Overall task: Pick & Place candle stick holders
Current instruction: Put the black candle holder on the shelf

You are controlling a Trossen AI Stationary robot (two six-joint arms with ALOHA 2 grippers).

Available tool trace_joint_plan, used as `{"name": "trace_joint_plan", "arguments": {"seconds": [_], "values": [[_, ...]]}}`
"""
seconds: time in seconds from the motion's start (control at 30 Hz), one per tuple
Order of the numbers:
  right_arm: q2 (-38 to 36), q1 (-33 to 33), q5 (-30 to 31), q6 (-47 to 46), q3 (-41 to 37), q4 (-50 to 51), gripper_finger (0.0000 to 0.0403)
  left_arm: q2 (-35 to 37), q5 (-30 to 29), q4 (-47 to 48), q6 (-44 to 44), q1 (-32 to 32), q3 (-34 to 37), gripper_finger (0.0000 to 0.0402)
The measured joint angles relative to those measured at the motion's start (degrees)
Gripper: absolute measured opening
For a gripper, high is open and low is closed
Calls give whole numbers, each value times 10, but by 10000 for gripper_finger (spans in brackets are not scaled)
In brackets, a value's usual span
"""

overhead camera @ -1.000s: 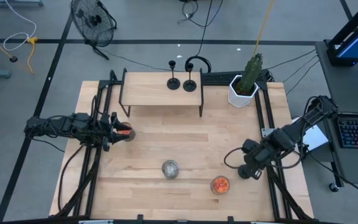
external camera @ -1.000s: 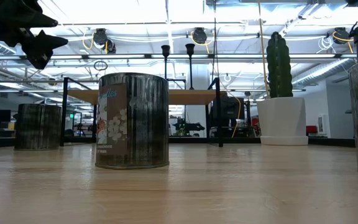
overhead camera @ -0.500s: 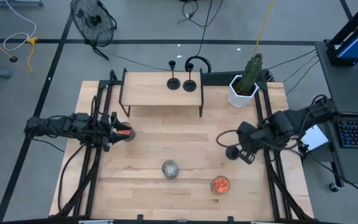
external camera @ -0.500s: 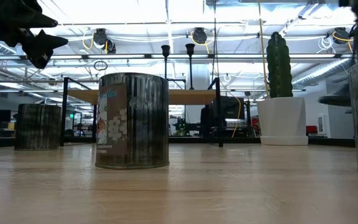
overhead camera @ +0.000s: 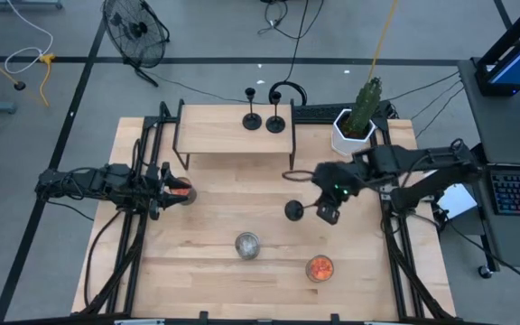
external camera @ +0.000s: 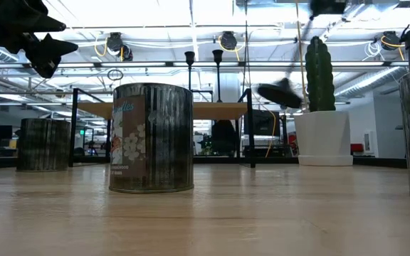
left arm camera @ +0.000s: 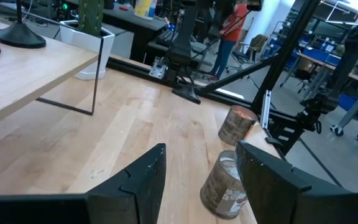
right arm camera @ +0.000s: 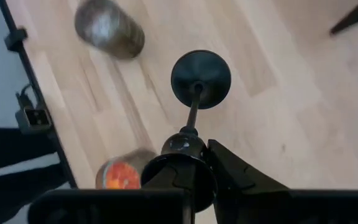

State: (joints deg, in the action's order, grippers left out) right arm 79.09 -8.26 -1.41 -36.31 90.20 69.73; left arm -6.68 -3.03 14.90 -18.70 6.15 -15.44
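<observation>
- The worktop (overhead camera: 242, 194) is a pale wooden board with dark rails along its left and right edges.
- A low wooden shelf (overhead camera: 215, 133) on thin dark legs stands at the far edge of the worktop, left of centre.
- Two black candle stick holders (overhead camera: 253, 120) stand upright on the shelf's right half, just beside each other.
- A white pot with a cactus (overhead camera: 354, 133) sits at the far right corner, beside the shelf.
- A silver can (overhead camera: 247, 245) stands upright near the front, about mid-width.
- An orange-filled can (overhead camera: 320, 267) stands to the silver can's right, nearer the front edge.
- A third can (overhead camera: 181, 190) stands by the left rail.
</observation>
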Motion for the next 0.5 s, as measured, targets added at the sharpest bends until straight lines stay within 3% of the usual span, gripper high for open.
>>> {"name": "trace_joint_plan", "arguments": {"seconds": [0.33, 0.5], "values": [[70, 93, 17, 123, 139, -5, 14, 0, 1, 6, -1, 0, 0, 200], [93, 147, 16, 135, 204, -3, 14, 0, 2, 18, -10, 0, 0, 200]]}}
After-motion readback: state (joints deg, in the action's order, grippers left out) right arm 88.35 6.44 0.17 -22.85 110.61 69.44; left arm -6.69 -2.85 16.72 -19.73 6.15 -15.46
